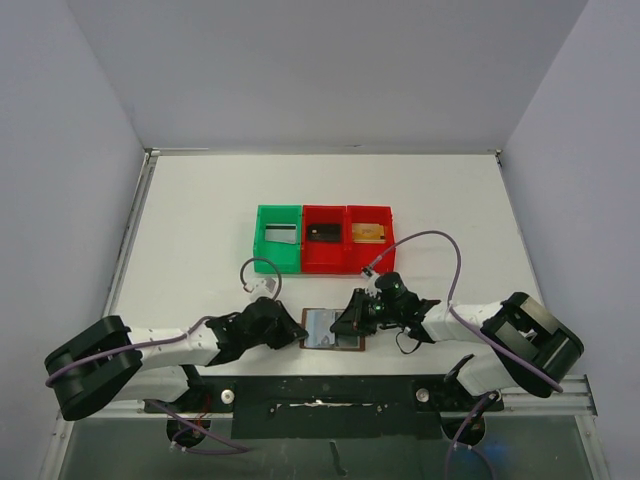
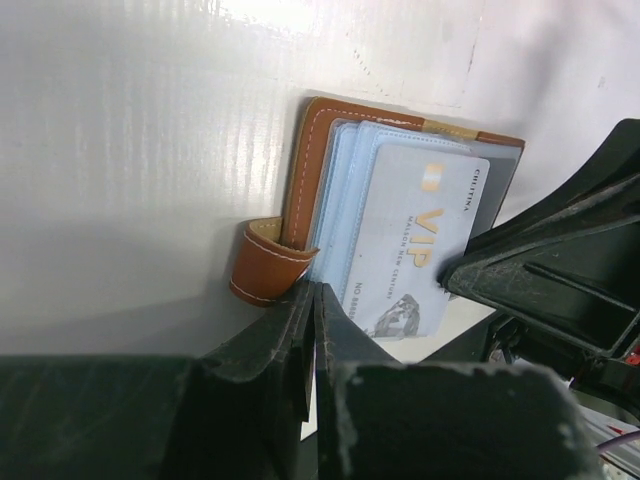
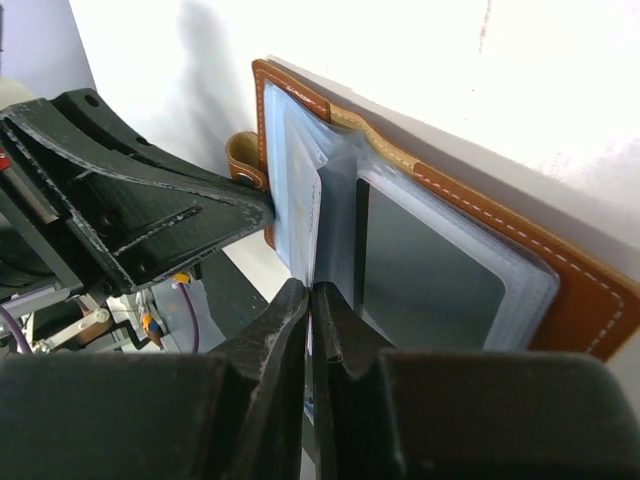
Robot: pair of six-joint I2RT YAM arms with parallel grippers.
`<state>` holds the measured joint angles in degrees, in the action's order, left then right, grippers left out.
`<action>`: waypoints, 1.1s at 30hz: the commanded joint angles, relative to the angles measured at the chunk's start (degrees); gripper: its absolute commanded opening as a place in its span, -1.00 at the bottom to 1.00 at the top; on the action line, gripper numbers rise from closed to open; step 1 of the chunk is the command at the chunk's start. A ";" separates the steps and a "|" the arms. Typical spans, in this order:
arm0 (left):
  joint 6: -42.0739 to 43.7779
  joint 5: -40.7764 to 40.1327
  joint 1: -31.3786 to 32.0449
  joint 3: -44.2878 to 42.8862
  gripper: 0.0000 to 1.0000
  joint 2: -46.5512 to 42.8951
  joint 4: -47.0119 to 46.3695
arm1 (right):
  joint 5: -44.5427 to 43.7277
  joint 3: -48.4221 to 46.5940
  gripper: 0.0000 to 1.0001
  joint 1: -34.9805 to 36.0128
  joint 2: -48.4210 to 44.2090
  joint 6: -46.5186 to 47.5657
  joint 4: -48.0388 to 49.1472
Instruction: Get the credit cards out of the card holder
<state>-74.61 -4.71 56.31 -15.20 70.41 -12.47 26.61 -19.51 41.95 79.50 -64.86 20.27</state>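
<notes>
Brown leather stitched in white, the card holder (image 2: 300, 170) lay open and flat on the white table (image 1: 200, 220), close to the near edge and about midway across, between the two arms. Clear bluish sleeves (image 2: 345, 180) fanned from its fold. A pale card (image 2: 415, 250) lettered VIP lay uppermost among them, and a dark card (image 3: 430, 270) sat in another sleeve. The right gripper (image 3: 310, 300) had its jaws closed to a slit on a thin pale leaf standing up from the fold. This seemed to be the pale card taken by its edge, though card and sleeve were hard to tell apart there. The left gripper (image 2: 312, 300) was likewise closed, its tips at the holder's left edge just beside the small strap loop (image 2: 262, 265); whether it pinched the leather or only pressed against it could not be told. Other cards were seen lying outside the holder, so the step in hand looked like a further extraction, one arm steadying and the other gripping. The next move would call for a straight pull along the sleeve's opening with the holder kept pinned, lest the whole wallet lift or slide. On the far side, well apart, a green bin (image 1: 278, 262) and two red bins (image 1: 325, 262) stood in a row, no obstacle. The real crowding was the two grippers' bodies, close together over the holder.
</notes>
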 commanded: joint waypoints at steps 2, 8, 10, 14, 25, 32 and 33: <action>1.57 -4.08 0.29 2.29 -0.94 -1.91 8.89 | -0.29 0.76 -0.89 -0.53 -1.71 0.84 -1.47; 1.23 -4.73 1.19 3.68 -0.94 -5.43 8.52 | 0.37 0.82 -0.88 -1.26 -1.14 2.52 -1.72; 1.22 -5.22 1.69 3.62 -0.93 -6.87 8.89 | 0.63 1.36 -0.88 -1.26 -1.05 1.93 -0.69; 1.65 -6.44 3.06 2.32 -0.76 -9.37 10.80 | 0.24 2.53 -0.87 -1.35 -1.33 0.70 1.81; 9.00 -8.92 6.37 -8.65 -0.17 -6.16 10.38 | -1.91 1.00 -0.80 -1.29 1.23 0.94 3.26; 12.71 -7.06 5.47 -12.48 -0.33 3.86 7.27 | -2.18 -0.40 -0.78 -1.39 0.86 2.74 1.42; 12.69 -6.62 5.31 -12.31 -0.39 4.79 6.42 | -2.23 -0.36 -0.78 -1.38 0.79 2.66 1.50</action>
<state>-65.06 -12.14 62.39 -25.78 72.27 -1.93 26.09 -18.06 40.91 80.29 -63.77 20.99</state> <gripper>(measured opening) 0.352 0.107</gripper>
